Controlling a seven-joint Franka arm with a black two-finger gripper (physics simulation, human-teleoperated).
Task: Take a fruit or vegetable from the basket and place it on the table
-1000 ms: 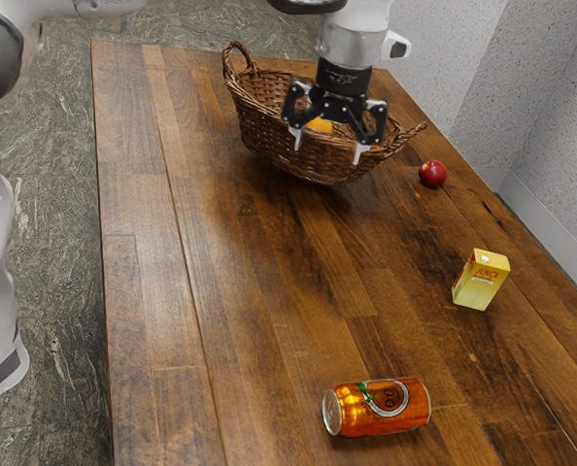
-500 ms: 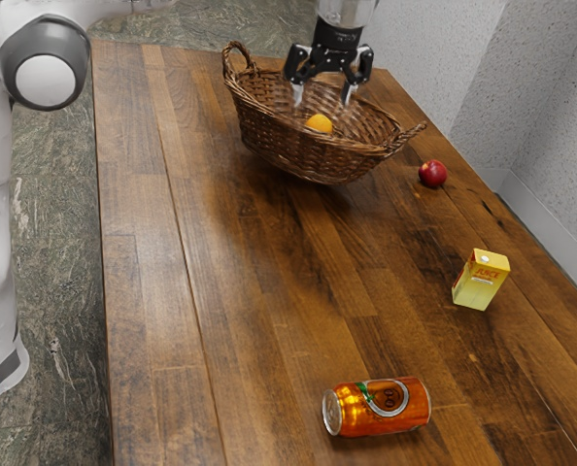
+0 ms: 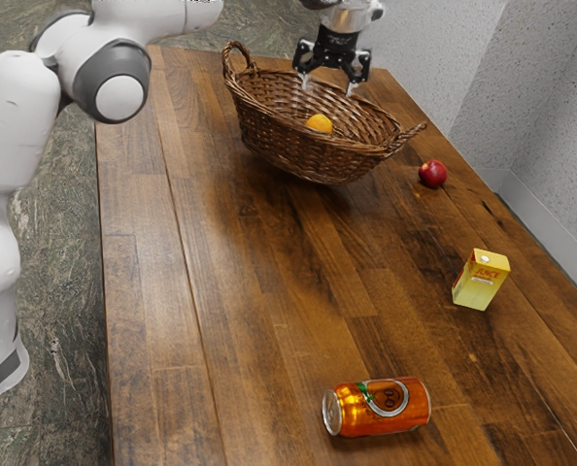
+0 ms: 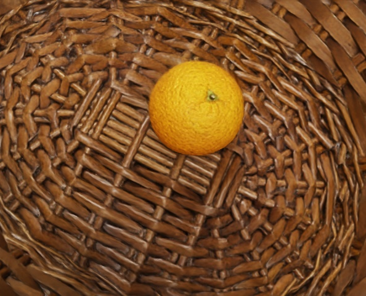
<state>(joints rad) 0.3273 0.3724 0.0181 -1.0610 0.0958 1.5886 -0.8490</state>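
The orange [image 4: 196,108] lies on the woven floor of the basket [image 3: 293,148]. I expect it to be moderately heavy for its size and firm, with slight give in the rind. The pebbled skin should grip well, but a ball like that may roll if I press off-centre or too high. I'd take it across its widest part, 1 finger on each of 2 opposite sides, squeezing only moderately.

My hand [image 3: 327,86] hangs over the basket, fingers spread and pointing down, with nothing between them. The arm [image 3: 16,112] comes in from the exterior view's left, its elbow bent. I judge I need a little centring, then a straight descent clear of the wicker walls.
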